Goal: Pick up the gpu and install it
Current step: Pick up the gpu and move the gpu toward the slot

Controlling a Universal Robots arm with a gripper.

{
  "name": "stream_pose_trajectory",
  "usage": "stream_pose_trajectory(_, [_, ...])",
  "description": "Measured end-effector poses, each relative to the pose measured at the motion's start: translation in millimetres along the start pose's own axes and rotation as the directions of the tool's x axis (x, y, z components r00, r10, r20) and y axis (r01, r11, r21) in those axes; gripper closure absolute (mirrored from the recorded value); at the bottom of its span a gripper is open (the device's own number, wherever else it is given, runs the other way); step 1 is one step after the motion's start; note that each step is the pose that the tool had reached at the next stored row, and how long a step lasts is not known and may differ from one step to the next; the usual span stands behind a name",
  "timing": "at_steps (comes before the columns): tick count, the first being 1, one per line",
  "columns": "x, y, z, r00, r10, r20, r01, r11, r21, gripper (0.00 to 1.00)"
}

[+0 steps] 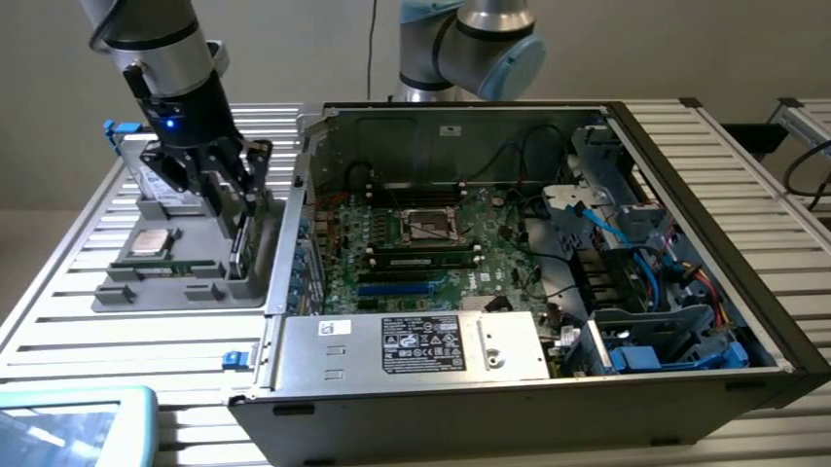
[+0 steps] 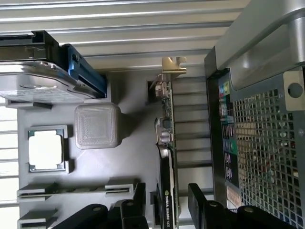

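Aluminium slats made up the surface (image 1: pixel 53 331), with a plain beige wall (image 1: pixel 299 49) behind. On it lay a grey tray (image 2: pixel 128 162); the gpu (image 2: pixel 167 138) stood on edge in that tray, lettered NVIDIA Quadro. Over the tray, the end effector (image 2: pixel 167 202) hung spread, fingers (image 2: pixel 198 198) either side of the card, apart from it. Beside the tray sat an open computer case (image 1: pixel 520 418).

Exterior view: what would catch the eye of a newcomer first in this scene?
The big open case sits in the middle, with its motherboard bare. At the exterior view's left, the pincer hangs over a grey tray. Its jaws are open on either side of the gpu, which stands on edge in the tray.
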State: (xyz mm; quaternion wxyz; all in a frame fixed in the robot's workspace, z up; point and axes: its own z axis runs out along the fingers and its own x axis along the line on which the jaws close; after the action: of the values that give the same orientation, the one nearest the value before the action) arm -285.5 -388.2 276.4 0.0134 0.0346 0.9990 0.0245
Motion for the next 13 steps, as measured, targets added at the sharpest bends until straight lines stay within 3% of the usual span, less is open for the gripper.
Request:
stream_pose_trajectory(5, [1.0, -0.4, 6.2, 0.9999, -0.004, 0.0113, 0.004, 1.0000, -0.0009, 0.52])
stream_pose_trajectory(13, [1.6, -1.1, 20.6, 0.9999, -0.004, 0.0121, 0.004, 1.0000, -0.0013, 0.52])
